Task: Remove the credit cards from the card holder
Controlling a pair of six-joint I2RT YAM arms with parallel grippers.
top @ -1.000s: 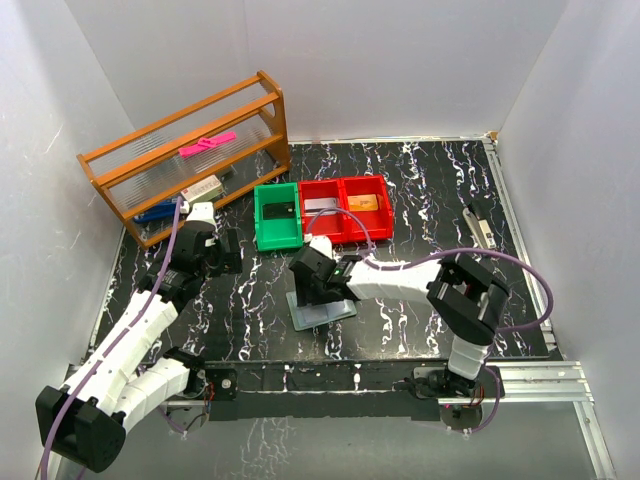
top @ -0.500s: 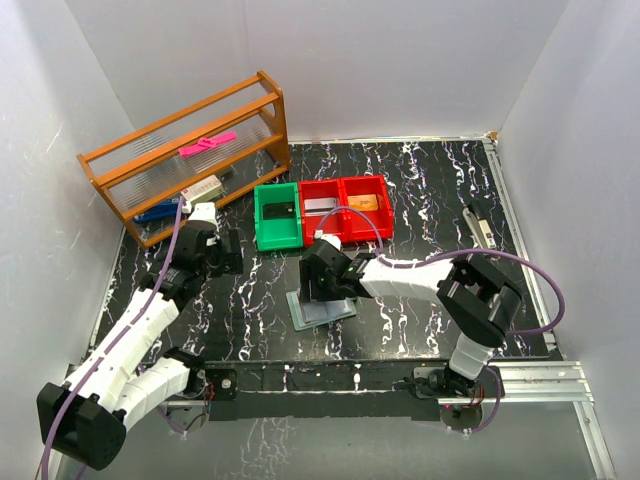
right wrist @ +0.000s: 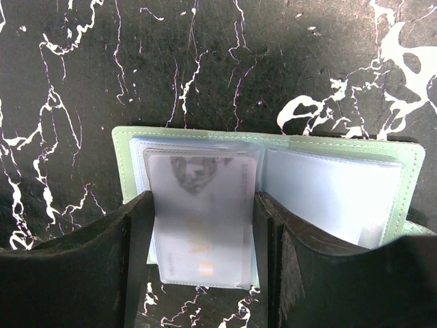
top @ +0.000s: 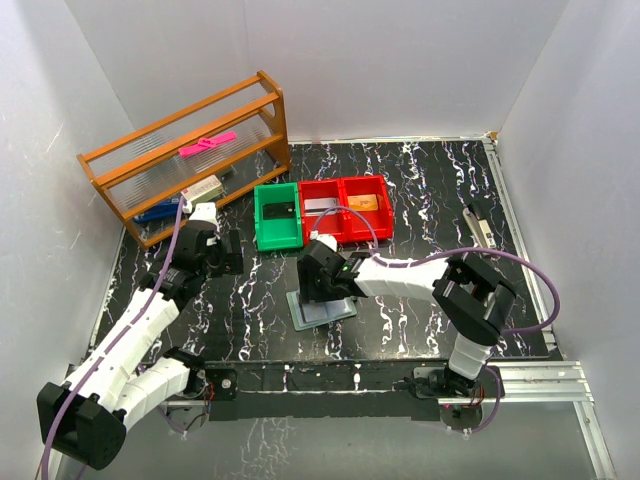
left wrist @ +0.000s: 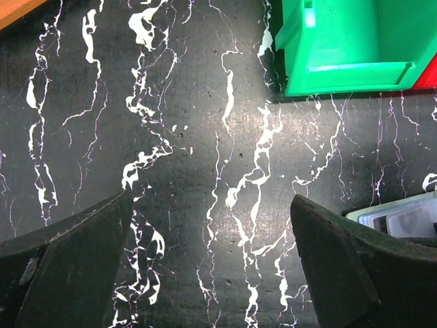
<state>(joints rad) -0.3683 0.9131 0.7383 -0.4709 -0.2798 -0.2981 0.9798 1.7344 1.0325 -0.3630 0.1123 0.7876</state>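
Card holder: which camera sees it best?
Right wrist view: the card holder lies open, filling the picture, a card between the fingers. Top view: small, partly under the right arm. Left wrist view: only a corner.

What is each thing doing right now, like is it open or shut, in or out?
card holder: open, lying flat.
credit card: inside a clear sleeve of the card holder, not out yet.
right gripper: closed on the credit card's two side edges.
left gripper: wide open, holding nothing.
green bin: upright, with a dark thing inside.
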